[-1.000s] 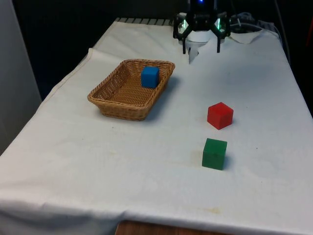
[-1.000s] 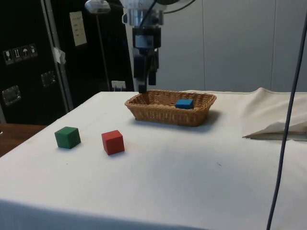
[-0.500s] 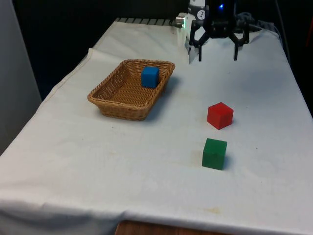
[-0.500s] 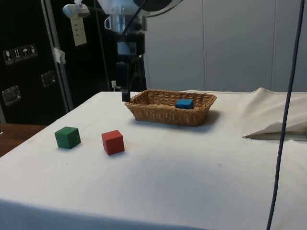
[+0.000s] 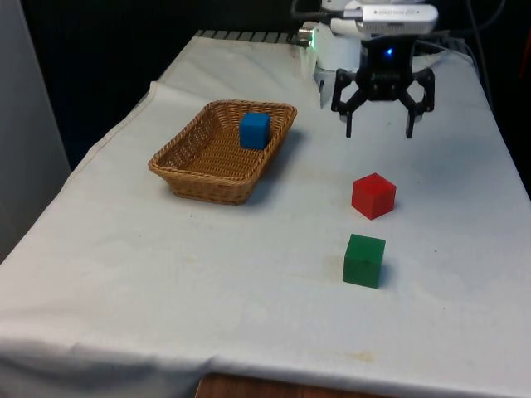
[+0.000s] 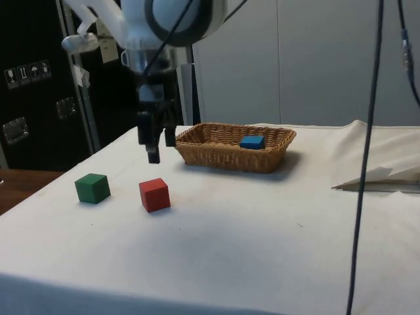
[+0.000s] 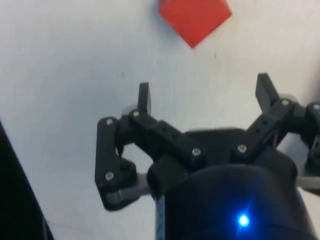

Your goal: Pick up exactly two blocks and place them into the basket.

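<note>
Above the white cloth (image 5: 207, 274), the gripper (image 5: 378, 133) had swung away from the basket (image 5: 199, 170) within the last second, dropping lower and closing on the red block (image 5: 373, 196), with its fingers spread wide and nothing between them. It hung near that block, at about twelve o'clock from it in the front view, and apart from it. That shift suggested the first delivery was finished and the second pick was starting. One blue block (image 5: 255, 129) lay inside the basket, toward its far end, so I judged half the job done. Nothing else sat in the wicker. A green block (image 5: 363, 260) rested on the cloth at six o'clock from the red one, near it but not touching; it should be left alone, since two is the limit.
</note>
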{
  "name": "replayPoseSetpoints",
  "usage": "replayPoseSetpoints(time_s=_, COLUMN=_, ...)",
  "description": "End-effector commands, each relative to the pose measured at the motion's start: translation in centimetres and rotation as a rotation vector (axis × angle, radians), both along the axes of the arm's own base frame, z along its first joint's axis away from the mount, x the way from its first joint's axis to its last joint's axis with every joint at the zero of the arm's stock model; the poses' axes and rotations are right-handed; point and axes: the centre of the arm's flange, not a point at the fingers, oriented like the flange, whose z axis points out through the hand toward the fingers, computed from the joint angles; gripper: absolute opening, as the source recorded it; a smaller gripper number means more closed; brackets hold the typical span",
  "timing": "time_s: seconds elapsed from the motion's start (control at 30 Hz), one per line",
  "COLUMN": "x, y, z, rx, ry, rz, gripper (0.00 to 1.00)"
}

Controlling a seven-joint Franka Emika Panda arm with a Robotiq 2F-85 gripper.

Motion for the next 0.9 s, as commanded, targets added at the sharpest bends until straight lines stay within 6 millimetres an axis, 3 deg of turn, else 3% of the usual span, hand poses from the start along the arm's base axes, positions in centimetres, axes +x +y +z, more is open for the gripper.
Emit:
replayPoseSetpoints(time_s=0.0, x=0.4, y=0.3, z=-0.5, rx=0.005, ry=0.012, rz=-0.002, gripper=1.00)
replayPoseSetpoints(time_s=0.3, x=2.8, y=0.7, z=-3.2, rx=-0.003, ry=0.031, rz=-0.002, gripper=1.00)
replayPoseSetpoints(time_s=0.87, x=4.1, y=1.4, z=-7.1, rx=-0.017, ry=0.058, rz=-0.001, gripper=1.00)
